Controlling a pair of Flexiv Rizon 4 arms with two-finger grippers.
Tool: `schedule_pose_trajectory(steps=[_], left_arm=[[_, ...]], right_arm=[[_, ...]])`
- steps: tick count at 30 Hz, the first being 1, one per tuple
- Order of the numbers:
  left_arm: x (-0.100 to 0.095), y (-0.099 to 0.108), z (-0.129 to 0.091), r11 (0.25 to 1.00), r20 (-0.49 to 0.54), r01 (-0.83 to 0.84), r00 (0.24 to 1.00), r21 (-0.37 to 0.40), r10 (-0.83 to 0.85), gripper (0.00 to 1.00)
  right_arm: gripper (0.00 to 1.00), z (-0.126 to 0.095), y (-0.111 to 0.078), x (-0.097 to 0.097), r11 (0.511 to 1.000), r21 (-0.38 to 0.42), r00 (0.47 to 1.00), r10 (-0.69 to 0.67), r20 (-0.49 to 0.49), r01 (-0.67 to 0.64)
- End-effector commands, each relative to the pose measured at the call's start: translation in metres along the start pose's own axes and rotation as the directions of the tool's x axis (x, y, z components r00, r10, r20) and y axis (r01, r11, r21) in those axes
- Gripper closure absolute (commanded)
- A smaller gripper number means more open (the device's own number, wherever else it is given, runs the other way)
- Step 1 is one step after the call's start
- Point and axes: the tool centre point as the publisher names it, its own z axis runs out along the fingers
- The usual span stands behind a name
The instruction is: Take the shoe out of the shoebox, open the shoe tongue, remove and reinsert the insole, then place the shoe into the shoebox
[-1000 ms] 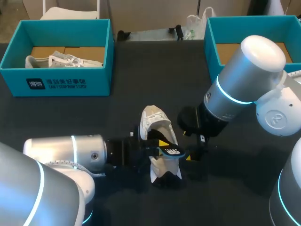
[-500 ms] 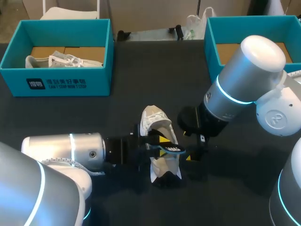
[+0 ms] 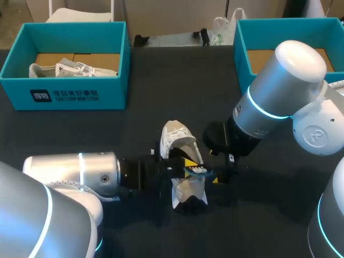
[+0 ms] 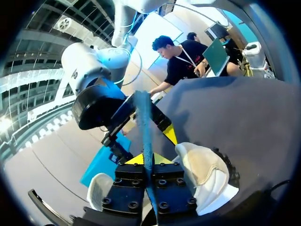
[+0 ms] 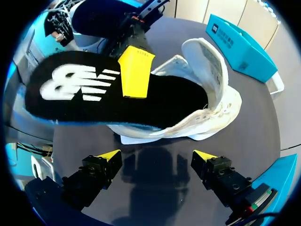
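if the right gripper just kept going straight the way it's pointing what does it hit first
Probably the side of the white shoe, just under the black insole sticking out of it. The right gripper is open, with the shoe before it; depth is hard to judge.

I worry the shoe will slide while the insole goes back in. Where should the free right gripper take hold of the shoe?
Probably the toe end of the shoe, from above, the right gripper straddling its width. The insole and the left gripper cover the heel and opening; the toe lies low and clear past the raised tongue.
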Motion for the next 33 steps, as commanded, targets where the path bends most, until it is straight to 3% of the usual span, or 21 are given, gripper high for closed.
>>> schedule_pose_trajectory(steps=[1, 13, 19, 28, 29, 33], left_arm=[[0.006, 0.003, 0.0, 0.999, 0.007, -0.042, 0.999, -0.005, 0.042, 1.0], [0.006, 0.036, 0.005, 0.993, -0.018, -0.104, 0.995, -0.058, 0.103, 1.0], [0.003, 0.051, 0.007, 0.987, -0.024, -0.107, 0.994, -0.121, 0.105, 1.0], [0.0, 0.041, 0.0, 0.994, -0.009, -0.072, 0.997, -0.085, 0.072, 1.0], [0.0, 0.04, 0.0, 0.995, -0.008, -0.063, 0.998, -0.079, 0.063, 0.88], [-0.003, 0.031, -0.004, 0.997, 0.0, -0.056, 0.998, -0.059, 0.056, 0.82]], right_arm=[[0.0, 0.001, 0.0, 0.001, 1.0, 0.0, 1.0, 0.0, 0.003, 0.0], [0.0, 0.001, 0.0, 0.001, 1.0, 0.0, 1.0, 0.0, 0.003, 0.0], [0.0, 0.001, 0.0, 0.001, 1.0, 0.0, 1.0, 0.0, 0.003, 0.0], [0.0, 0.001, 0.0, 0.001, 1.0, 0.0, 1.0, 0.0, 0.003, 0.0], [0.0, 0.001, 0.0, 0.001, 1.0, 0.0, 1.0, 0.0, 0.003, 0.0], [0.0, 0.001, 0.0, 0.001, 1.0, 0.0, 1.0, 0.0, 0.003, 0.0]])
